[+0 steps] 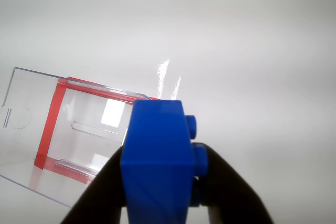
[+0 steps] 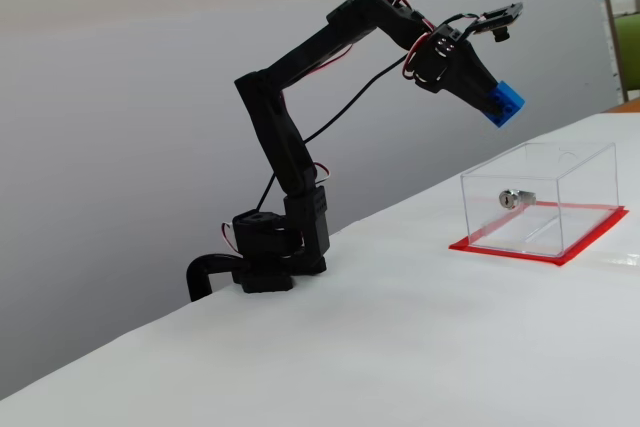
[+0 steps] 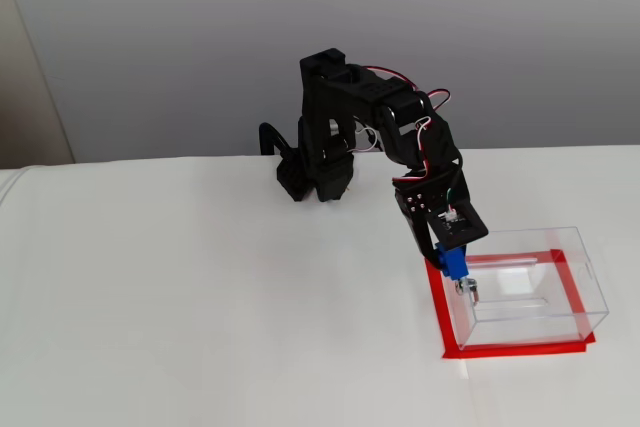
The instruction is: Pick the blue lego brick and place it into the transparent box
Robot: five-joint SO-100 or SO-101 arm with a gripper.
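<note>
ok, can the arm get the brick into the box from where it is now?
Probably yes. The tool holds the blue lego brick above and short of the transparent box. The box's top looks open, and nothing stands between them in either fixed view.

I see an arm [image 2: 290,137] built entirely of black plastic, with blocky servo housings at each joint and a squat black base [image 2: 265,257]. A black clamp [image 2: 205,275] hooks from the base over the table edge. I note thin red, white and black wires looping loosely at the upper joints in both fixed views, and one long black cable [image 2: 340,107] running free between the lower link and the wrist. The gripper [image 2: 497,102] has two tapered black fingers [image 1: 231,192]. A small black camera module [image 2: 497,20] sits atop the wrist. I find no legible markings.
</note>
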